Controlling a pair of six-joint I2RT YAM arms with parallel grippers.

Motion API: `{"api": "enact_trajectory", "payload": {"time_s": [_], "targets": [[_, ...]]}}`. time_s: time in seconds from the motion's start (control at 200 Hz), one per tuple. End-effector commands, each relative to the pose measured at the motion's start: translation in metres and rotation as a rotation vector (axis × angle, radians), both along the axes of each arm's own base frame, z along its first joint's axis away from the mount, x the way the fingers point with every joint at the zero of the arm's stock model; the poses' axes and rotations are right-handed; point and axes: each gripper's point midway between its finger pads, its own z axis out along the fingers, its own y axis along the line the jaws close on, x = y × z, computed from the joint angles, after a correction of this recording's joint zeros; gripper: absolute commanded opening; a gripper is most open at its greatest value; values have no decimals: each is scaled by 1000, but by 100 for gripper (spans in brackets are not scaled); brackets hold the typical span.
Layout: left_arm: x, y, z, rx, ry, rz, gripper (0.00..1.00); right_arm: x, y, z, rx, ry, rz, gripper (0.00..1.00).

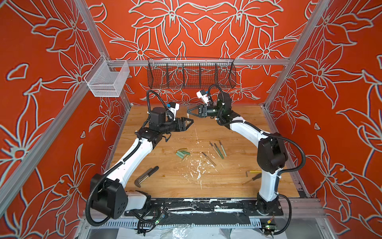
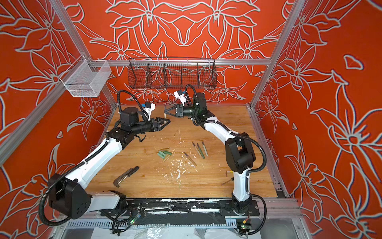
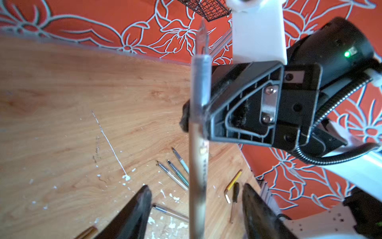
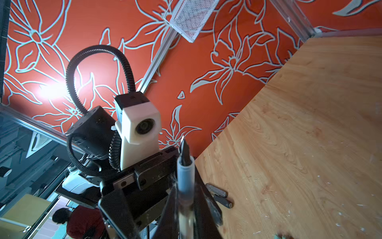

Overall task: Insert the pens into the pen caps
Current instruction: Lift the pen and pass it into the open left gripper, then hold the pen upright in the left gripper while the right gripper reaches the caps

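The right gripper point(image 1: 189, 111) is clenched on one pen point(image 3: 199, 142), at the 12 o'clock side of the table point(image 1: 165, 182). The jaws of the left gripper point(image 1: 191, 122) stand apart on both sides of this pen, without touching it. Four pens point(image 1: 217, 150) lie at 3 o'clock from the caps point(image 1: 182, 153).

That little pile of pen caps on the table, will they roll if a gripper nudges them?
The pen caps look like short round tubes lying on their sides, so they would probably roll. The wooden table looks smooth and flat, so little would stop them. Bunched together, one nudge may scatter several.
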Motion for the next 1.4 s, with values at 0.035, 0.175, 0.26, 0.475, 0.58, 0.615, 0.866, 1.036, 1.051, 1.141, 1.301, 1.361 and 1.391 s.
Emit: {"api": "enact_trajectory", "payload": {"time_s": [0.035,0.175,0.26,0.475,0.58,0.615,0.866,1.036,1.051,1.141,1.301,1.361,1.391], "targets": [[6,0,26,-44,-99,-3,50,-20,-2,36,42,-77,57,0],[7,4,29,-51,-109,12,31,-25,-2,39,35,-81,75,0],[5,5,30,-53,-106,15,20,-26,-3,39,33,-82,78,0],[-4,11,27,-52,-105,29,12,-33,-3,38,26,-70,89,0],[-9,14,22,-45,-98,30,5,-35,-4,36,19,-57,68,13],[-11,17,19,-40,-90,36,1,-35,-5,36,14,-54,58,20],[-27,66,-13,12,39,202,0,-27,-11,-13,-187,31,-60,54],[-52,103,-34,96,126,327,0,-35,-15,-81,-521,61,-102,57],[-54,105,-37,104,135,333,0,-36,-16,-87,-548,62,-100,57],[-72,112,-36,136,142,348,0,-44,-14,-123,-690,87,-73,57],[-97,125,-44,188,172,397,0,-59,0,-166,-824,136,-5,57],[-106,130,-49,210,181,417,0,-65,7,-179,-855,143,23,58],[-110,133,-50,221,182,426,0,-67,11,-184,-868,142,36,58]]}}
